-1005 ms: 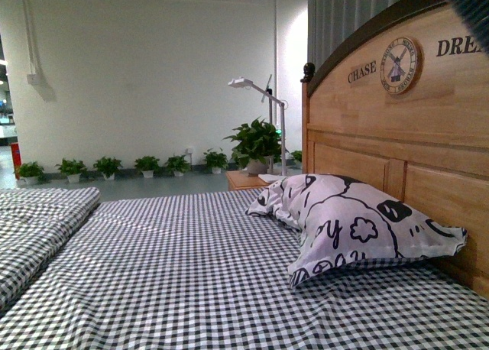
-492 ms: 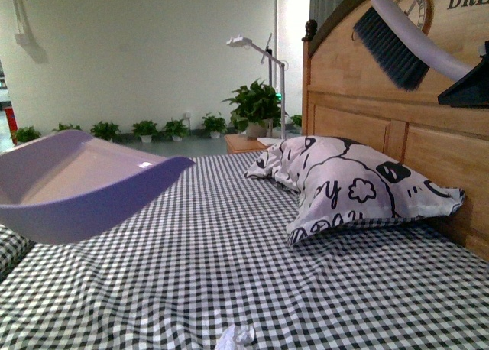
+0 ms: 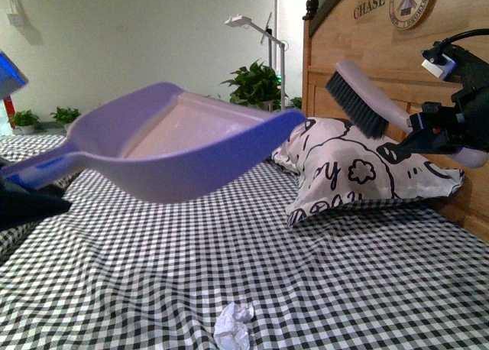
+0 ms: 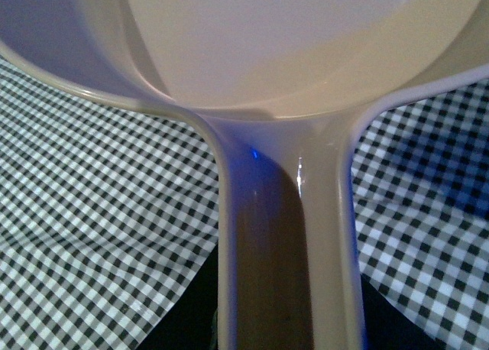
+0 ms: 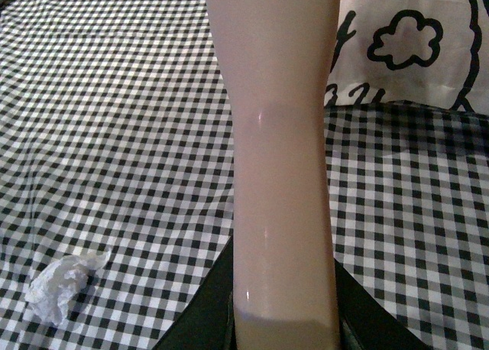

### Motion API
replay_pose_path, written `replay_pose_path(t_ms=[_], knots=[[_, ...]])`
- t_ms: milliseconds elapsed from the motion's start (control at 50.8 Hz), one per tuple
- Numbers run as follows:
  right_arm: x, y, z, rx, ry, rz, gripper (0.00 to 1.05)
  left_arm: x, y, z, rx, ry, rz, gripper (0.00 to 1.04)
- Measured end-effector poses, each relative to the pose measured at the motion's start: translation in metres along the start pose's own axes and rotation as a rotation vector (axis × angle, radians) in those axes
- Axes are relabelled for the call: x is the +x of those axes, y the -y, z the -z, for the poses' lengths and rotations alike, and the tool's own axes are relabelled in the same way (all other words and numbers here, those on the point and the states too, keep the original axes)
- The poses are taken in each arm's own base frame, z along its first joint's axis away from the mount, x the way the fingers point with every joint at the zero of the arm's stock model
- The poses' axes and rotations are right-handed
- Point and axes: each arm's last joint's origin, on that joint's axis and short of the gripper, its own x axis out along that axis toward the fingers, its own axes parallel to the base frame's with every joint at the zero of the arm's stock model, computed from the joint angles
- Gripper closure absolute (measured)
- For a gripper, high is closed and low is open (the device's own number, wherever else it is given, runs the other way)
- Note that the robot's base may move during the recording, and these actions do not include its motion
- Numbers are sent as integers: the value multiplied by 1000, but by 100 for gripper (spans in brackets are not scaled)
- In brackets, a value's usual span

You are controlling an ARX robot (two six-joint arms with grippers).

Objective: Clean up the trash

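Observation:
The trash, a small crumpled wad of white paper (image 3: 233,325), lies on the black-and-white checked bedsheet (image 3: 344,273) near the front edge; in the right wrist view the wad (image 5: 59,286) sits off to one side. My left gripper (image 3: 34,189) is shut on the handle of a lilac dustpan (image 3: 191,140), held in the air above the bed. The dustpan handle (image 4: 286,243) fills the left wrist view. My right gripper (image 3: 432,132) is shut on a brush (image 3: 359,98) with dark bristles, held high above the pillow. The brush handle (image 5: 283,159) runs through the right wrist view.
A white pillow with black cartoon print (image 3: 367,178) leans against the wooden headboard (image 3: 428,59) on the right. Behind the bed stand a nightstand lamp (image 3: 263,37), potted plants (image 3: 256,82) and a white wall. The pillow corner (image 5: 412,44) shows in the right wrist view.
The view has tilted down, so the wad shows more fully. The dustpan has moved right and nearer the middle. The brush has come lower, in front of the pillow and headboard.

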Motion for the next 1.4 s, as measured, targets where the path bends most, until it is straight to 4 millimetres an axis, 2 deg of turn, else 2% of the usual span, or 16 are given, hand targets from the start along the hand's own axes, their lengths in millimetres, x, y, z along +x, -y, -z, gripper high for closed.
replay_pose_path(t_ms=[276,374,433,552,611,709,847,985,1241,1398], knots=[[-1,-1,-2,-9,9,1,86,-4,-1,-4,-18,-3,-41,81],[-1,-1,-2,-9,9,3,86,-10,0,-4,-60,-94,-278,81],[-1,-1,-1,-54,43,32,86,-21,0,2,-104,-165,-395,81],[-5,2,1,-169,168,95,86,-30,-4,17,-155,-200,-450,81],[-9,1,0,-193,185,96,86,-26,-4,27,-186,-202,-436,81],[-10,0,-1,-209,189,83,86,-2,5,50,-199,-186,-317,81],[1,0,8,-202,155,74,86,21,22,78,-183,-230,-203,81],[14,-1,20,-192,111,66,86,34,34,107,-179,-293,-138,81],[47,-19,29,-199,63,25,86,42,34,141,-122,-354,-108,81],[66,-34,41,-210,6,-6,86,39,47,157,-2,-427,-20,81]])
